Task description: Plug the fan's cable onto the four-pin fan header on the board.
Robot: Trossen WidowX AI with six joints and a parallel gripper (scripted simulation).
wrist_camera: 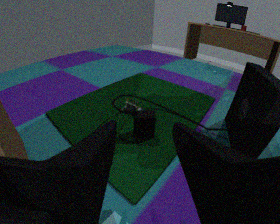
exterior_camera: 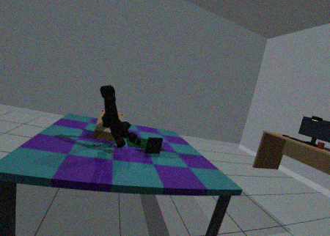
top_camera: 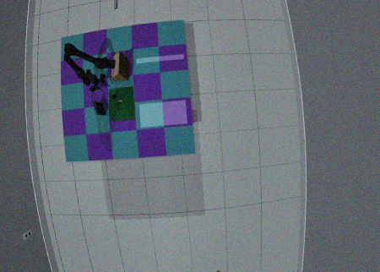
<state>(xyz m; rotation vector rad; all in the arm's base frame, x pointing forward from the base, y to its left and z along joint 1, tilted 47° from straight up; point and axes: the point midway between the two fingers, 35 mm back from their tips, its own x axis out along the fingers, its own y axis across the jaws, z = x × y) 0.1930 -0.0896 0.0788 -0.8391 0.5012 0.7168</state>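
Observation:
The green board (top_camera: 122, 111) (wrist_camera: 88, 117) lies on the table. The black plug (wrist_camera: 145, 126) stands upright on the board in the wrist view. Small pale metal parts show just behind it; the header itself is too dark to make out, so how deep the plug sits cannot be told. The thin black cable (wrist_camera: 163, 105) loops behind the plug and runs right to the black fan (top_camera: 100, 108) (exterior_camera: 154, 145) (wrist_camera: 256, 107), which stands beside the board. My gripper (top_camera: 101, 84) (wrist_camera: 145, 127) is open, fingertips apart, on the near side of the plug, with dark board showing between plug and fingers.
A wooden block (top_camera: 121, 67) (exterior_camera: 104, 133) stands near the arm and shows at the left edge of the wrist view. The checkered table (top_camera: 152, 143) (exterior_camera: 136, 171) carries everything. A desk with a monitor (exterior_camera: 314, 129) (wrist_camera: 231, 14) stands far off.

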